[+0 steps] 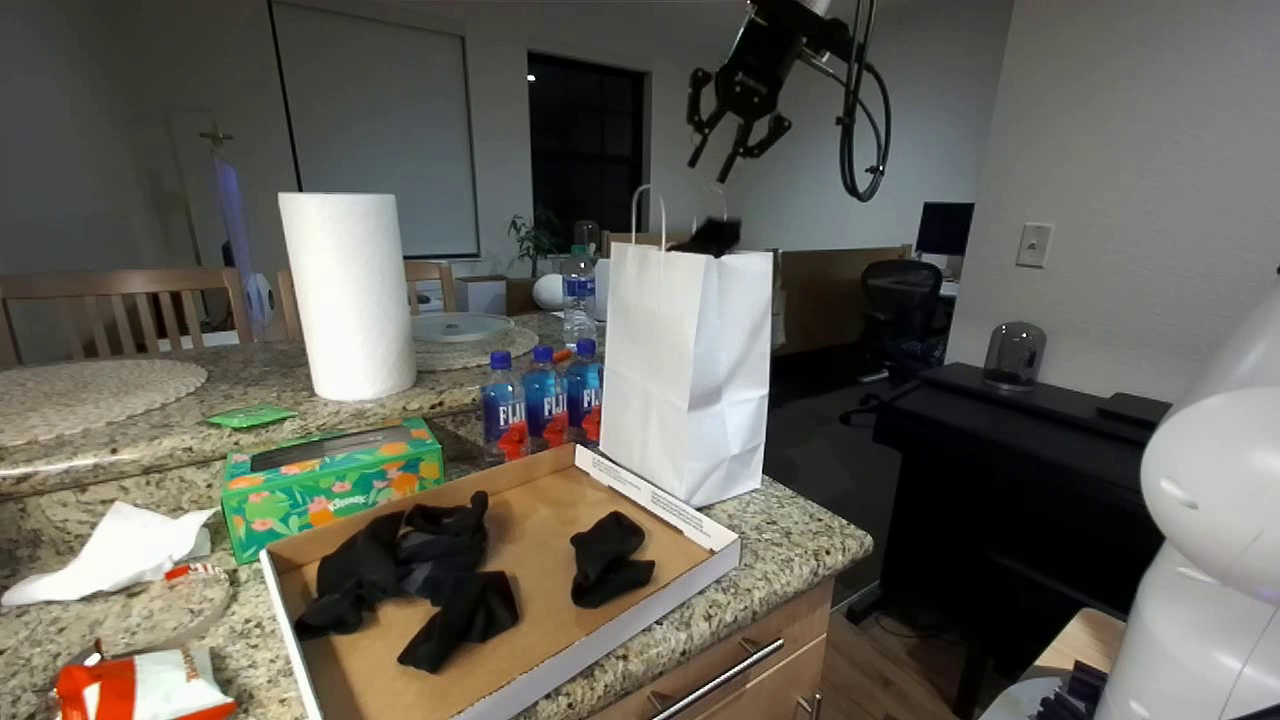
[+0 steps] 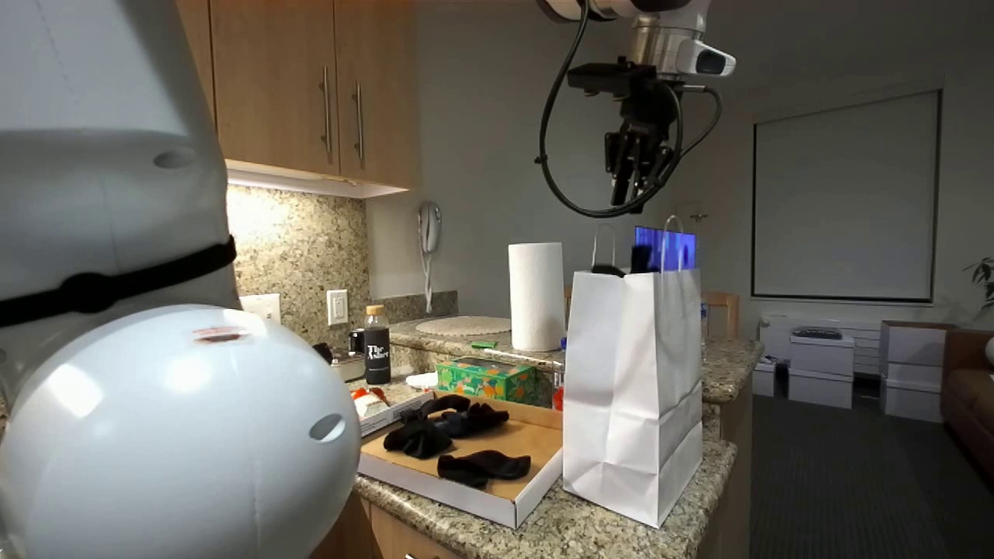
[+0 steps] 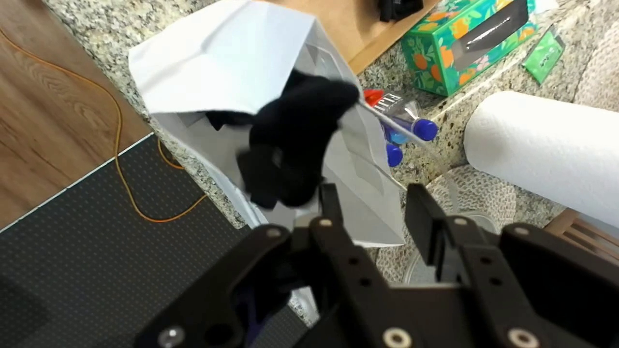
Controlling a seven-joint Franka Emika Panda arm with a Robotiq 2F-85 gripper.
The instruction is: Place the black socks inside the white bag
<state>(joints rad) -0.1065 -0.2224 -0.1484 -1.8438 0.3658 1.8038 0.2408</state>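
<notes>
Black sock (image 1: pixel 715 238) shows at the mouth of the white bag (image 1: pixel 685 370) below my parted, empty hand (image 1: pixel 707 171), so I judge this the release and must next see it settle before reaching lower for the socks (image 1: pixel 603 565) in the tray (image 1: pixel 540 530).

Counting one white bag (image 1: pixel 690 375), one cardboard tray (image 1: pixel 545 560), two clumps of black socks (image 1: pixel 430 560) inside it, too tangled to number singly, and more black fabric (image 1: pixel 712 238) at the bag's mouth, too blurred to count; also three blue-capped bottles (image 1: pixel 545 390), one green-capped bottle (image 1: pixel 579 310), one dark bottle (image 2: pixel 377 353), one paper towel roll (image 1: pixel 350 295), one tissue box (image 1: pixel 335 490), one green packet (image 1: pixel 252 416), one red-and-white snack bag (image 1: pixel 150 688), two woven placemats (image 1: pixel 90 395), one gripper (image 1: pixel 708 170)
</notes>
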